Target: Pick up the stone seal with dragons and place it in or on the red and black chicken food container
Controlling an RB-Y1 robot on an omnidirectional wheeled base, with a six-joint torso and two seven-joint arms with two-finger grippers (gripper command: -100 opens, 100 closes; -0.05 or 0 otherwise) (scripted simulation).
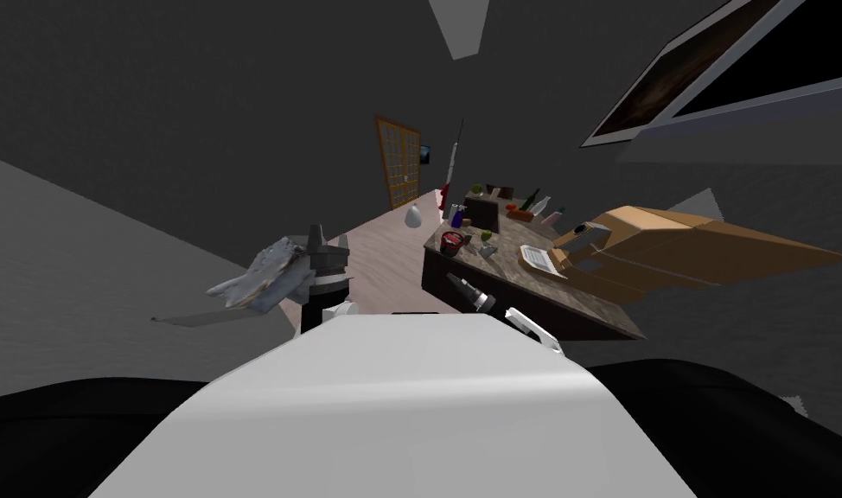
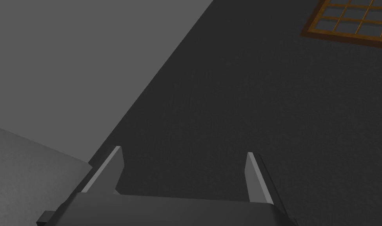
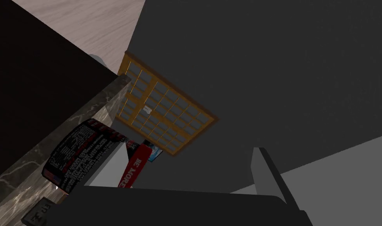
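Observation:
A rough grey-white object shows at the left of the head view, close beside my raised left arm; what bears it I cannot tell. My left gripper (image 1: 317,232) (image 2: 182,152) points up at a dark wall, open, with nothing between its fingers. The red and black container (image 1: 451,241) stands on the near corner of a marbled counter (image 1: 532,285). My right gripper (image 1: 454,278) (image 3: 186,153) hangs at that counter's edge, open and empty. In the right wrist view the container (image 3: 78,153) lies just behind one finger (image 3: 108,164).
Bottles (image 1: 536,206), a small plant (image 1: 477,188), a round green fruit (image 1: 486,236) and a white flat item (image 1: 539,258) crowd the counter. A tan boxy shape (image 1: 670,246) lies to its right. A wood-framed paned door (image 1: 399,169) and a white vase (image 1: 413,216) stand beyond the pale floor.

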